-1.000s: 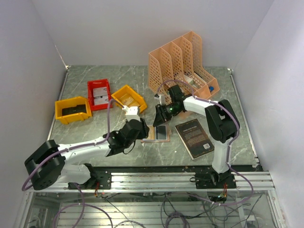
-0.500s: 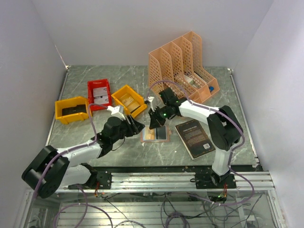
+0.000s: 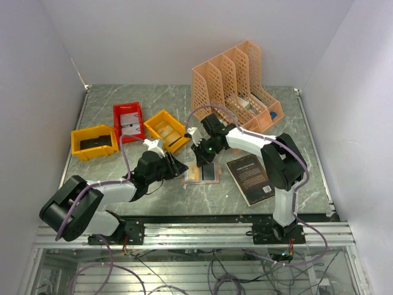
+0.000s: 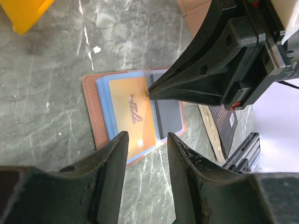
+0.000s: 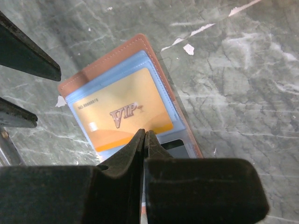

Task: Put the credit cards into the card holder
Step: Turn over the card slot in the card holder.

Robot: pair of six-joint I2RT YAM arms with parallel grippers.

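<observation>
The card holder (image 3: pixel 186 178) lies open on the table, salmon outside (image 4: pixel 92 113) and pale blue inside (image 5: pixel 107 74). An orange VIP card (image 4: pixel 133 116) (image 5: pixel 121 112) sits in its left half. A dark grey card (image 4: pixel 168 114) (image 5: pixel 180 147) sits in its right half. My right gripper (image 3: pixel 199 161) (image 5: pixel 145 133) is shut, and its tip (image 4: pixel 150 93) rests at the fold, on the orange card's edge. Nothing shows between its jaws. My left gripper (image 3: pixel 178 166) (image 4: pixel 146 137) is open and empty, just above the table at the holder's near-left side.
A black book (image 3: pixel 250 178) lies right of the holder. A peach lattice organizer (image 3: pixel 233 86) stands behind. A yellow bin (image 3: pixel 166 128), a red bin (image 3: pixel 128 121) and another yellow bin (image 3: pixel 94 141) sit to the left.
My left gripper has come down a little by the holder's edge. My right gripper has closed at the holder's fold. The holder has stayed open in place.
</observation>
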